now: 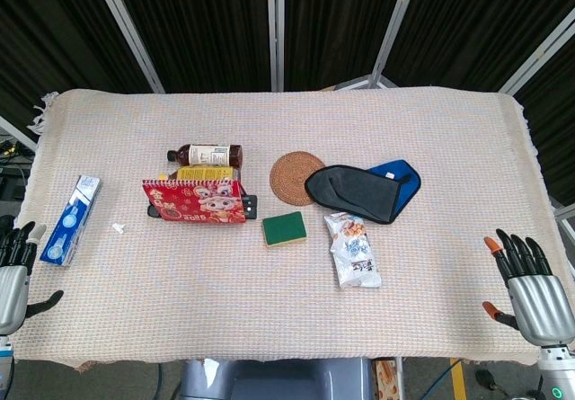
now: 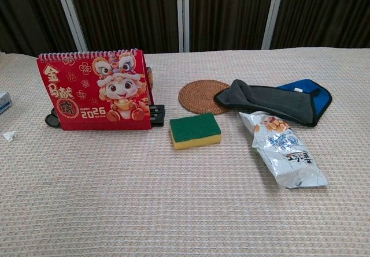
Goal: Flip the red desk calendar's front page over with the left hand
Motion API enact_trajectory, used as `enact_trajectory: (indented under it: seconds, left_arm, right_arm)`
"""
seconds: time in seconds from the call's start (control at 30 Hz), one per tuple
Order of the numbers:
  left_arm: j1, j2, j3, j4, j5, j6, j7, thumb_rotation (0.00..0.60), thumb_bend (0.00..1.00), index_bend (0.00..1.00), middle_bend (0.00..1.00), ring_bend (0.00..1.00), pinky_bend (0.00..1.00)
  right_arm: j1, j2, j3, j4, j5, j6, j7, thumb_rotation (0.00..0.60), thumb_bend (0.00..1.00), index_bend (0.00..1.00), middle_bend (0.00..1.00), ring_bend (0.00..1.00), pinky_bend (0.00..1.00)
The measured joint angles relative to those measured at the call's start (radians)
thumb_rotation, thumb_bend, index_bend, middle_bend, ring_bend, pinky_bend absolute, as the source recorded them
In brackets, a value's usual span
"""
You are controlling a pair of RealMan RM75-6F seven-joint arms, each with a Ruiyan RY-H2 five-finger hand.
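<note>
Task not begun: your red spiral-bound desk calendar [image 2: 95,90] stands far-left, front page unflipped; left hand [image 1: 13,274] and right hand [image 1: 532,285], fingers spread and empty, hover above the near corners.

Left hand [image 1: 15,270]: silver-grey metal palm housing, black segmented fingers, partly cut by the frame edge. Right hand [image 1: 530,283]: same silver-grey palm shell, black fingers, orange tips visible on the thumb and one outer finger. Green indicator light below the right wrist.

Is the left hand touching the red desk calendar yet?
Apart. The head view shows the left hand at the table's near-left edge, with a blue-and-white box between it and the red desk calendar.
</note>
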Motion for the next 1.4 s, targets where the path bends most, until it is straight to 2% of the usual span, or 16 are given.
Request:
enact_trajectory:
  seconds: [0.57, 0.67, 0.73, 0.77, 0.8, 0.83, 0.93, 1.0, 1.13, 1.4]
  left_arm:
    - [-0.016, -0.01, -0.004, 0.0, -0.005, -0.023, -0.047, 0.6, 0.0, 0.0, 0.0, 0.0, 0.0]
    - [-0.021, -0.012, -0.008, -0.008, -0.02, -0.04, -0.087, 0.6, 0.11, 0.0, 0.0, 0.0, 0.0]
    - [-0.025, -0.017, -0.013, -0.01, -0.029, -0.047, -0.104, 0.6, 0.29, 0.0, 0.0, 0.01, 0.04]
    - [-0.026, -0.02, -0.016, -0.011, -0.034, -0.048, -0.109, 0.6, 0.41, 0.0, 0.02, 0.06, 0.12]
    - [-0.027, -0.027, -0.022, -0.011, -0.04, -0.047, -0.114, 0.6, 0.5, 0.0, 0.1, 0.15, 0.24]
    - [-0.027, -0.033, -0.027, -0.011, -0.046, -0.044, -0.117, 0.6, 0.54, 0.0, 0.23, 0.29, 0.36]
    - [-0.03, -0.068, -0.049, -0.012, -0.072, -0.032, -0.132, 0.6, 0.61, 0.0, 0.56, 0.57, 0.57]
    - [-0.038, -0.09, -0.065, -0.02, -0.108, -0.042, -0.162, 0.6, 0.65, 0.0, 0.64, 0.65, 0.63]
    - [-0.067, -0.101, -0.088, -0.048, -0.205, -0.134, -0.212, 0.6, 0.72, 0.0, 0.66, 0.68, 0.7]
    - [-0.171, -0.084, -0.141, -0.109, -0.485, -0.419, -0.305, 0.6, 0.77, 0.0, 0.66, 0.69, 0.72]
  right_arm:
    - [-0.012, -0.014, 0.007, 0.019, -0.008, 0.033, 0.05, 0.6, 0.03, 0.0, 0.0, 0.0, 0.0]
    - [-0.014, -0.01, 0.006, 0.02, -0.009, 0.036, 0.065, 0.6, 0.03, 0.0, 0.0, 0.0, 0.0]
    - [-0.015, -0.008, 0.006, 0.02, -0.01, 0.038, 0.071, 0.6, 0.03, 0.0, 0.0, 0.0, 0.0]
    - [-0.015, -0.007, 0.006, 0.02, -0.011, 0.039, 0.074, 0.6, 0.03, 0.0, 0.0, 0.0, 0.0]
    - [-0.016, -0.005, 0.005, 0.02, -0.012, 0.04, 0.077, 0.6, 0.03, 0.0, 0.0, 0.0, 0.0]
    - [-0.016, -0.004, 0.005, 0.02, -0.013, 0.04, 0.08, 0.6, 0.03, 0.0, 0.0, 0.0, 0.0]
    - [-0.017, 0.0, 0.004, 0.016, -0.018, 0.044, 0.093, 0.6, 0.03, 0.0, 0.0, 0.0, 0.0]
    - [-0.018, 0.002, 0.003, 0.015, -0.025, 0.046, 0.101, 0.6, 0.03, 0.0, 0.0, 0.0, 0.0]
    - [-0.017, 0.003, 0.002, 0.013, -0.027, 0.044, 0.106, 0.6, 0.03, 0.0, 0.0, 0.0, 0.0]
    - [-0.017, 0.007, 0.002, 0.012, -0.031, 0.045, 0.119, 0.6, 0.03, 0.0, 0.0, 0.0, 0.0]
